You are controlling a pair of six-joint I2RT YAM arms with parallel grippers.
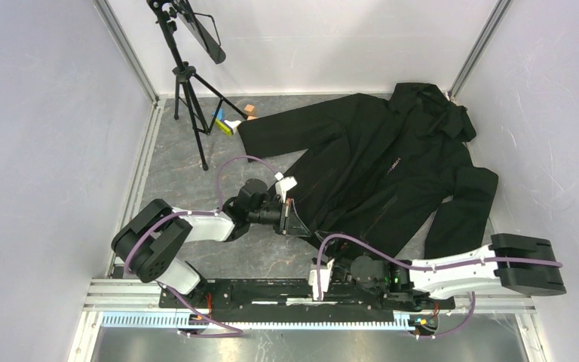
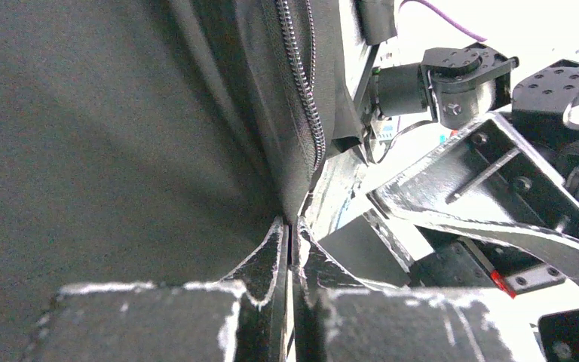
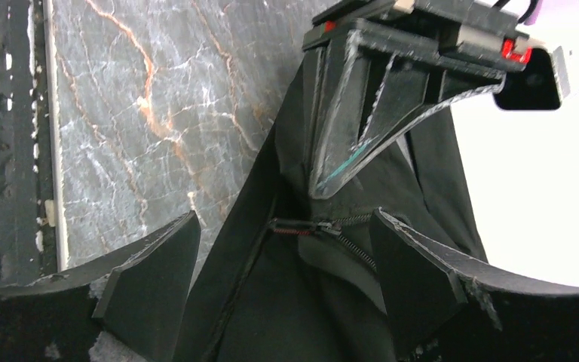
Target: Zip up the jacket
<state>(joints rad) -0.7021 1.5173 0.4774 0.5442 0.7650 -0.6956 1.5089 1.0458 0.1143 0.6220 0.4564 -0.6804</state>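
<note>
The black hooded jacket (image 1: 377, 173) lies spread on the grey marble table, hood at the back right and hem toward the arms. My left gripper (image 1: 298, 220) is shut on the hem edge beside the front zipper; the left wrist view shows its fingers (image 2: 290, 230) pinched on fabric, with the zipper teeth (image 2: 301, 75) running away above. My right gripper (image 1: 326, 260) is open just in front of the hem. In the right wrist view its fingers (image 3: 285, 219) straddle the hem, with the zipper slider (image 3: 324, 225) and its red-marked pull between them, untouched. The left gripper (image 3: 347, 128) shows just beyond.
A black tripod (image 1: 188, 98) stands at the back left, with small coloured blocks (image 1: 230, 121) beside the jacket's sleeve. The arms' black base rail (image 1: 309, 290) runs along the near edge. White walls close in the table on three sides.
</note>
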